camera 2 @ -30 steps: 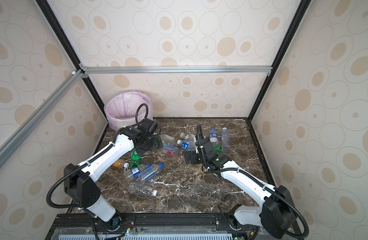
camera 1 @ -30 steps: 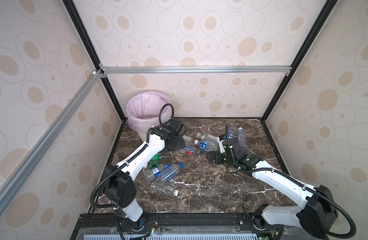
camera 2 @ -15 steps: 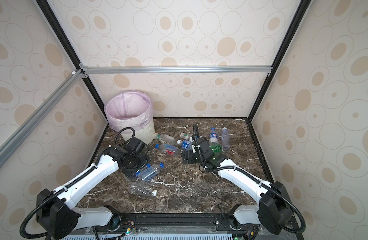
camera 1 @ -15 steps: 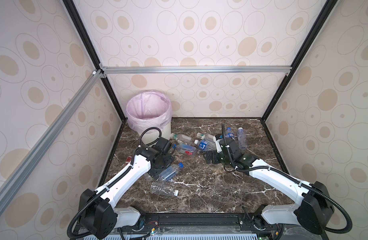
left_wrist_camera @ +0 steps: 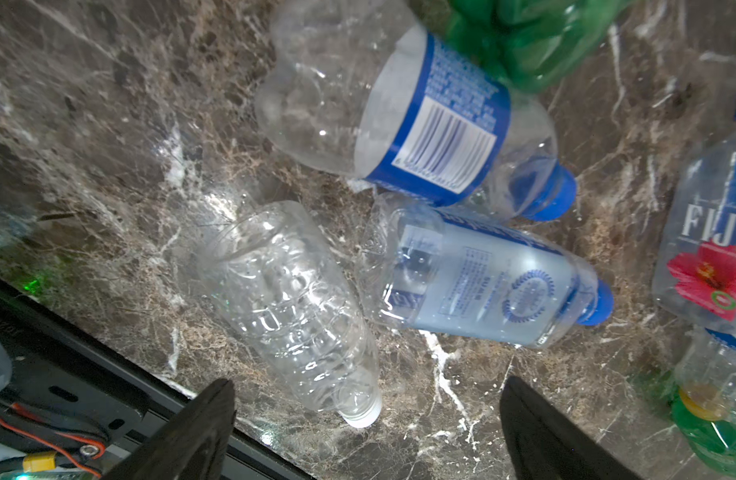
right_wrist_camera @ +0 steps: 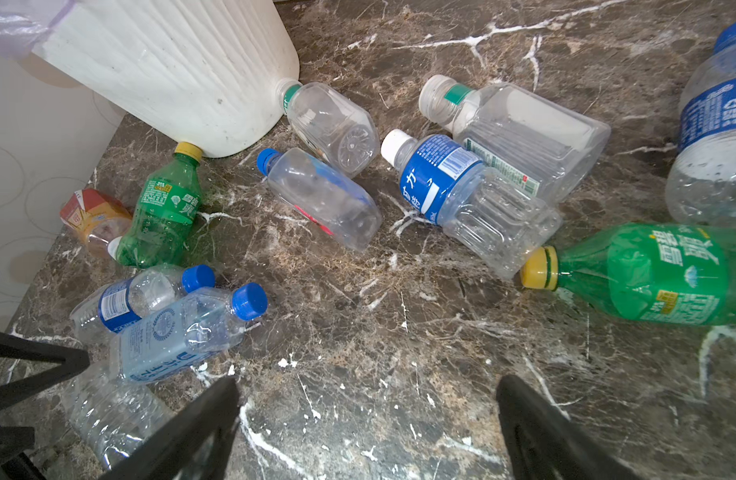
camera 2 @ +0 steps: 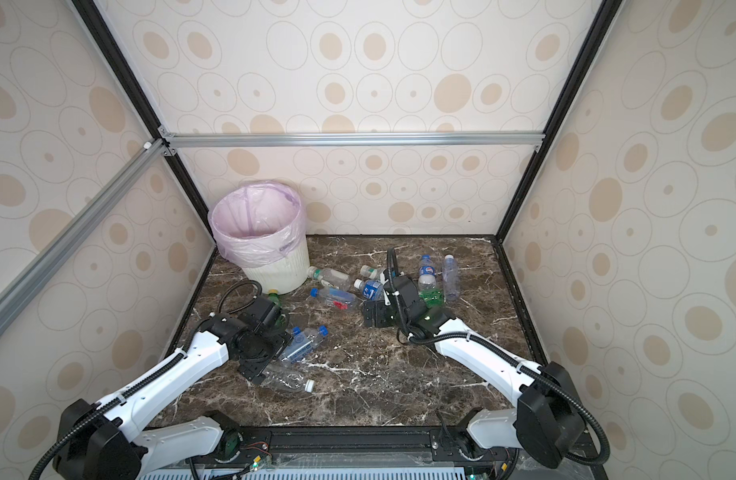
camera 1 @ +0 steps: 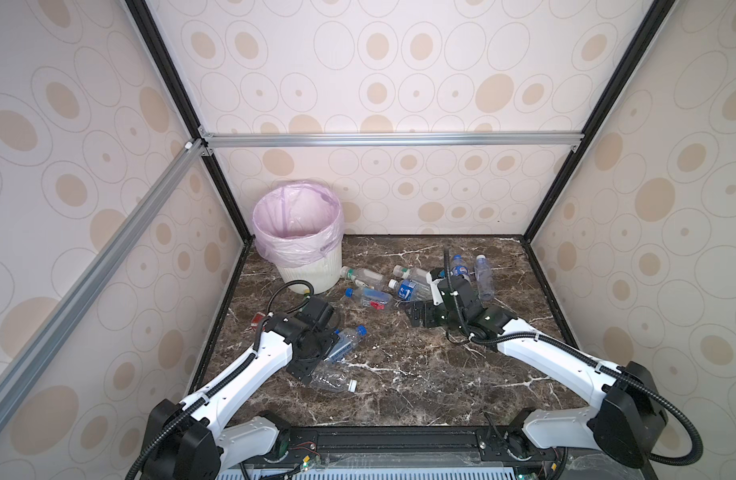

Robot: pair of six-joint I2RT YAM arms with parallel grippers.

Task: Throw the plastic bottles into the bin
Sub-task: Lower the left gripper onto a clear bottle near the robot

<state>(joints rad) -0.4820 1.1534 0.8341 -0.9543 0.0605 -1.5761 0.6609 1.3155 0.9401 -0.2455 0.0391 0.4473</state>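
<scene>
Dark marble table (camera 1: 399, 374), with the bin (camera 1: 312, 272) parked in the back left corner. The left gripper (left_wrist_camera: 368, 388) hangs just over a clear bottle (left_wrist_camera: 291, 303), fingers spread wide and gripping nothing. Same deal for the right gripper (right_wrist_camera: 366, 386), spread over bare marble. The bottles (right_wrist_camera: 320, 195) lie scattered on the table, a couple touching the bin's foot.
</scene>
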